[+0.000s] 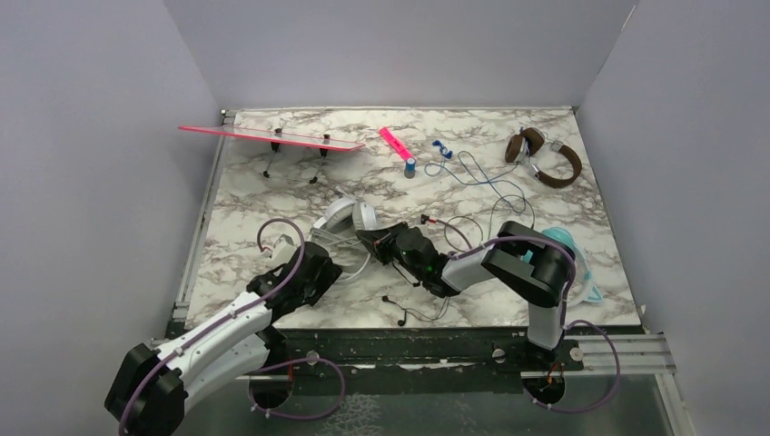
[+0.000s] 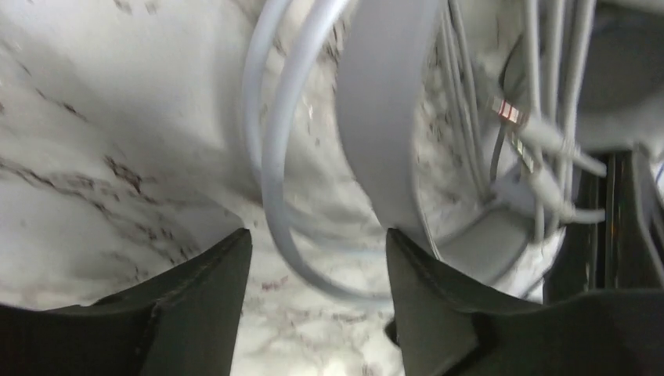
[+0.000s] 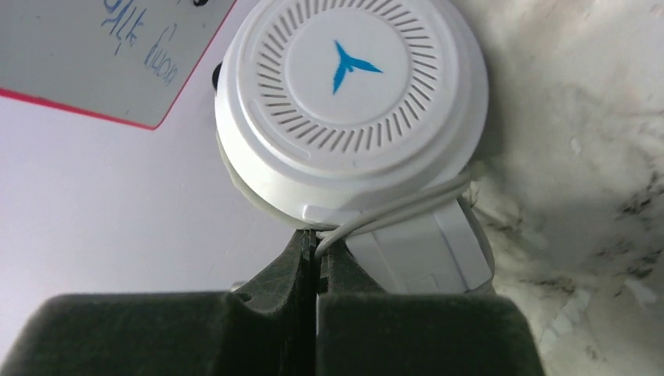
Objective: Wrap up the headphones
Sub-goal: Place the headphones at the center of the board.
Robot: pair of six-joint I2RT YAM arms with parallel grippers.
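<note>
One white headphones (image 3: 348,102) on table (image 1: 272,191), left jaws apart astride its headband, right jaws clamped on cord.

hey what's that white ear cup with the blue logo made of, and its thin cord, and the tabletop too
Ear cup: probably hard moulded plastic, matte white, going by the crisp radial slots and the printed blue logo.
Cord: smooth and bends softly, so likely rubbery plastic insulation.
Tabletop: white with grey marble veining. It could be stone or a printed laminate; the look leaves it open.
</note>
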